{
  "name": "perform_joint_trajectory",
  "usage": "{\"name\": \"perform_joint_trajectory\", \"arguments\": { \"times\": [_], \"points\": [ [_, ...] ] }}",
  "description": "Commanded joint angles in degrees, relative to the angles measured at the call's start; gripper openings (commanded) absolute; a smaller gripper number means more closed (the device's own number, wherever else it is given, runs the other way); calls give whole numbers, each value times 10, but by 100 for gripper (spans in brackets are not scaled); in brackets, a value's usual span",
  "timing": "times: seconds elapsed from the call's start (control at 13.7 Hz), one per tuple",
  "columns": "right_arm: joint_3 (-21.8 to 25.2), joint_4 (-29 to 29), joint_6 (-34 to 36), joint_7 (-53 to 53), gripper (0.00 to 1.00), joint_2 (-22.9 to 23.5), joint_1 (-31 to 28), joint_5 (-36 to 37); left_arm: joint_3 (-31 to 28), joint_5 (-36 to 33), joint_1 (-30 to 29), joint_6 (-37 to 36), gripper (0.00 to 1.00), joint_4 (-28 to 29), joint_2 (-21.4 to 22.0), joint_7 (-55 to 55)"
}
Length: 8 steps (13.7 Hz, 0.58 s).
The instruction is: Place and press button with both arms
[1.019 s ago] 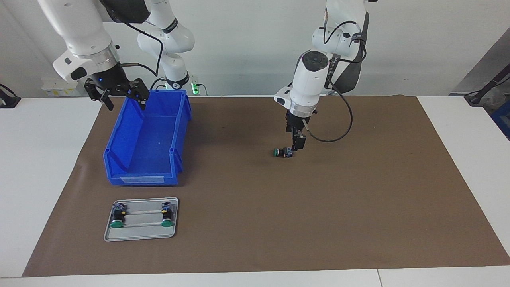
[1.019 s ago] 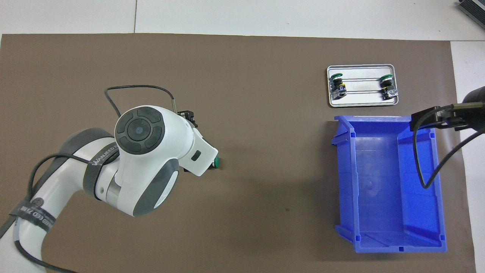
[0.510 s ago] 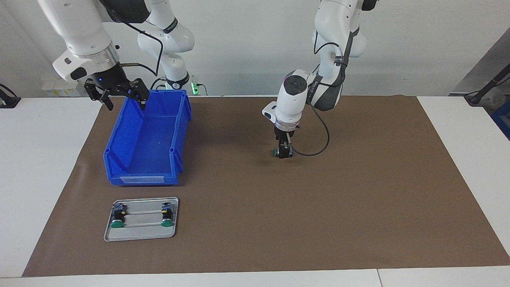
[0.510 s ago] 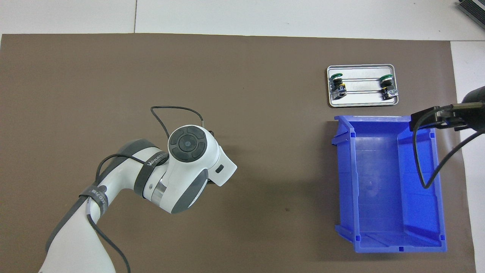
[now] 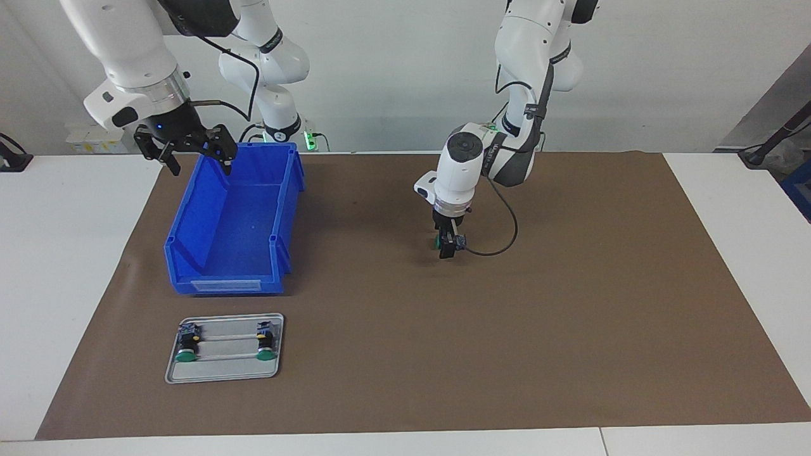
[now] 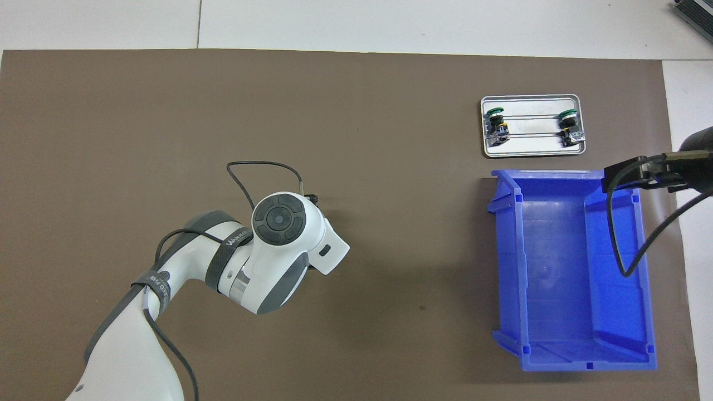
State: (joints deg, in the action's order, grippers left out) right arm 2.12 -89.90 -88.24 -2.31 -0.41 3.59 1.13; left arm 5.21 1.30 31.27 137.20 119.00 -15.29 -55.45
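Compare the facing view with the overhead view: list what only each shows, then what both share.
Facing only: the left gripper down at the lone button on the brown mat.
Overhead only: the left arm's wrist hiding that button.
Both: blue bin, tray with two buttons, right gripper.

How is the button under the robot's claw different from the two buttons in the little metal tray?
The button lies alone on the brown mat at the left claw; the two buttons lie in the tray. Its green cap points toward the right arm's end; theirs point away from the robots. All three have green caps and dark bodies.
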Motion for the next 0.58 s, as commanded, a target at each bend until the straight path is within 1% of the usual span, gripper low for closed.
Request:
{"name": "perform_joint_trajectory", "arguments": {
  "times": [0.0, 0.22, 0.29, 0.36, 0.44, 0.51],
  "points": [
    [-6, -10, 3, -8, 100, -11, -5, 1, -9, -10, 9, 22, 98, 24, 3, 10],
    [-6, -10, 3, -8, 100, -11, -5, 2, -9, -10, 7, 23, 96, 31, 3, 10],
    [-6, -10, 3, -8, 100, -11, -5, 1, -9, -10, 8, 23, 94, 33, 3, 10],
    [-6, -9, 3, -8, 100, -11, -5, 1, -9, -10, 8, 23, 91, 35, 3, 10],
    [-6, -10, 3, -8, 100, -11, -5, 1, -9, -10, 8, 24, 85, 35, 3, 10],
    [-6, -10, 3, -8, 100, -11, -6, 1, -9, -10, 8, 27, 76, 35, 3, 10]
  ]
}}
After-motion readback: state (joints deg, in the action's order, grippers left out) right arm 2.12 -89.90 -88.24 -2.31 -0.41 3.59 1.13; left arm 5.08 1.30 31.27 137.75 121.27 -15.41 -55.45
